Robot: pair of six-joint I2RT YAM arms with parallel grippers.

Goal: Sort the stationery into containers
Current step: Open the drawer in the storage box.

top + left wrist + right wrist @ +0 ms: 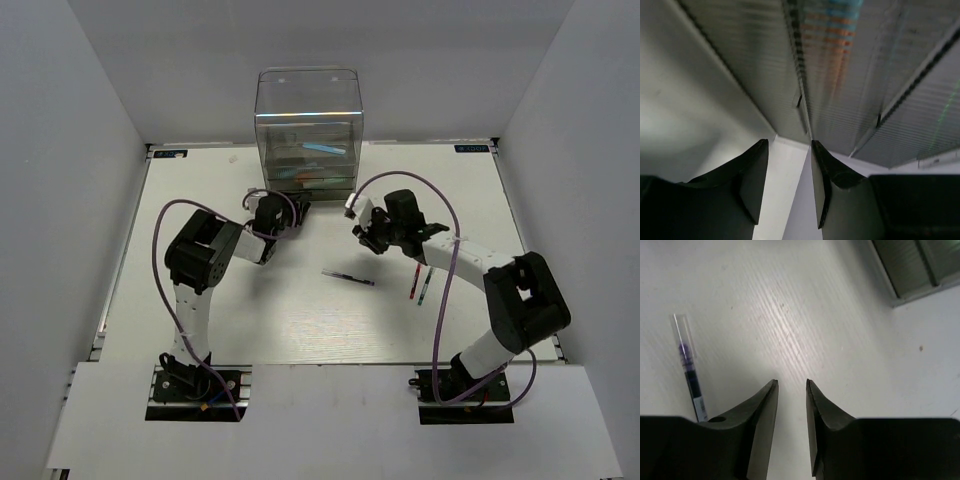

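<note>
The clear drawer unit (308, 125) stands at the back centre. Through its walls I see a light blue pen (322, 148) and an orange-tinted item (305, 178) in its drawers. My left gripper (291, 211) is open and empty, right at the unit's lower left front. In the left wrist view the left gripper (788, 146) faces the ribbed drawer fronts (840, 75). My right gripper (364, 227) is open a little and empty above the table. A thin dark pen (348, 277) lies mid-table and shows in the right wrist view (690, 372), left of the right gripper (791, 383). A red pen (414, 283) and a blue pen (427, 287) lie under the right arm.
White walls close in the table (200, 300) on three sides. The unit's bottom corner (912, 270) shows at the top right of the right wrist view. Purple cables loop over both arms.
</note>
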